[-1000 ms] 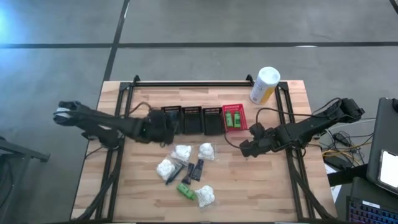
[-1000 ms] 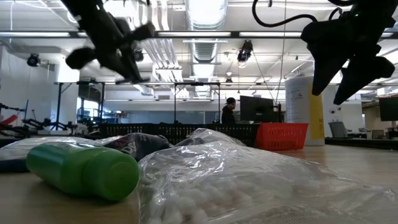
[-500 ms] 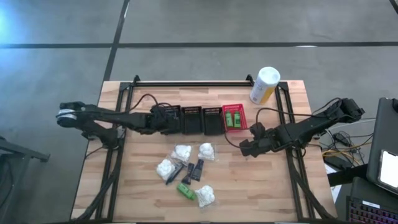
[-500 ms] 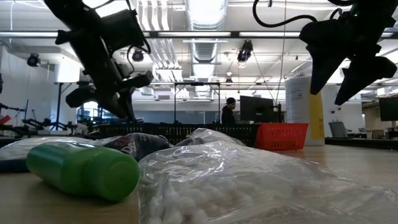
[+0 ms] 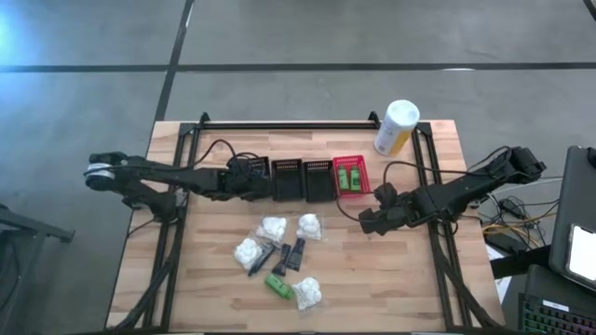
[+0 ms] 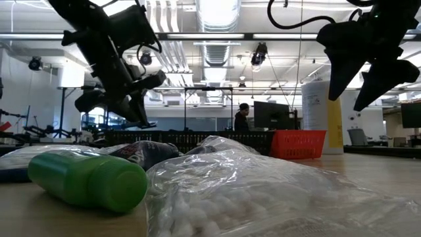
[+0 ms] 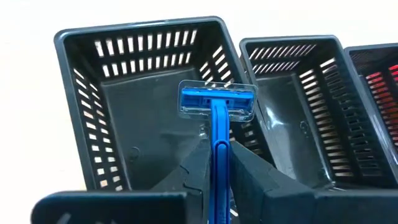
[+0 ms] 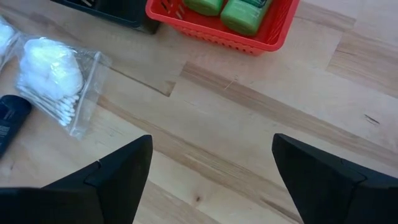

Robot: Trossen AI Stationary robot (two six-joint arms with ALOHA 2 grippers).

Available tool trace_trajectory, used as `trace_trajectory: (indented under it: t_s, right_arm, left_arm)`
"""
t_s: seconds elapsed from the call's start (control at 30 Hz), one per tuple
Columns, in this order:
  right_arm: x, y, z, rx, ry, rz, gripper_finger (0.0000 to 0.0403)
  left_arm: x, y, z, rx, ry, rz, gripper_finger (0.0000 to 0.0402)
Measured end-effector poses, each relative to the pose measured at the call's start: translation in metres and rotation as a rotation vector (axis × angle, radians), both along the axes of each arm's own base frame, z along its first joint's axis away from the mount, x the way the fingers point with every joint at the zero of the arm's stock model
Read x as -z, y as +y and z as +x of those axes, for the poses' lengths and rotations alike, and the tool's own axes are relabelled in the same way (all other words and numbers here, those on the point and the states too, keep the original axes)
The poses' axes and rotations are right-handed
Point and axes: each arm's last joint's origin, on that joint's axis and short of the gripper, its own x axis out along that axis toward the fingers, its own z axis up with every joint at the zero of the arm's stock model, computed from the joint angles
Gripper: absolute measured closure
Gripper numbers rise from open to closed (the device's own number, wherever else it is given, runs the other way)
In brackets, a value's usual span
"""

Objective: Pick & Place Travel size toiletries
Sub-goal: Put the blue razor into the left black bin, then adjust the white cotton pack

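While over a black basket [image 7: 143, 106], left tool [image 7: 217, 163] pinches blue razor [image 7: 217, 109].

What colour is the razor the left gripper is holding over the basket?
Bright blue, its head under a clear cover; the razor shows best in the left wrist view, pinched in the left gripper.

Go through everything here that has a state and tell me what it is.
Left gripper: shut on the blue razor, over the leftmost black basket.
Right gripper: open, empty, above bare table.
Red basket: holds two green bottles.
Loose green bottle: lying down.
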Motion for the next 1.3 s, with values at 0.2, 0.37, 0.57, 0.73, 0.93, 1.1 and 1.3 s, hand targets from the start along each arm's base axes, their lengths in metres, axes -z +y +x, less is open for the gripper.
trace_trajectory:
  t_s: [0.2, 0.37, 0.57, 0.73, 0.93, 1.1, 1.3]
  right_arm:
    - [0.000, 0.000, 0.000, 0.000, 0.000, 0.000, 0.0074]
    - [0.000, 0.000, 0.000, 0.003, -0.001, 0.001, 0.0061]
    - [0.000, 0.000, 0.000, 0.002, 0.000, 0.002, 0.0050]
    - [0.000, 0.000, 0.000, 0.002, -0.001, 0.006, 0.0053]
    - [-0.001, 0.000, 0.000, 0.018, -0.008, 0.013, 0.0069]
    - [-0.001, 0.000, 0.000, 0.023, -0.009, 0.016, 0.0077]
    - [-0.001, 0.001, 0.001, 0.025, -0.015, 0.021, 0.0069]
  left_arm:
    - [0.000, 0.003, -0.001, -0.013, 0.019, 0.039, 0.0359]
    - [0.001, 0.010, -0.003, -0.004, 0.050, 0.057, 0.0357]
    - [0.004, 0.017, -0.003, -0.016, 0.082, 0.068, 0.0357]
    - [0.007, 0.017, -0.002, -0.014, 0.096, 0.068, 0.0340]
    - [0.007, 0.017, -0.002, -0.008, 0.090, 0.051, 0.0295]
    - [0.006, 0.016, -0.002, -0.019, 0.073, 0.040, 0.0262]
    - [-0.012, 0.004, 0.006, 0.101, 0.017, 0.082, 0.0247]
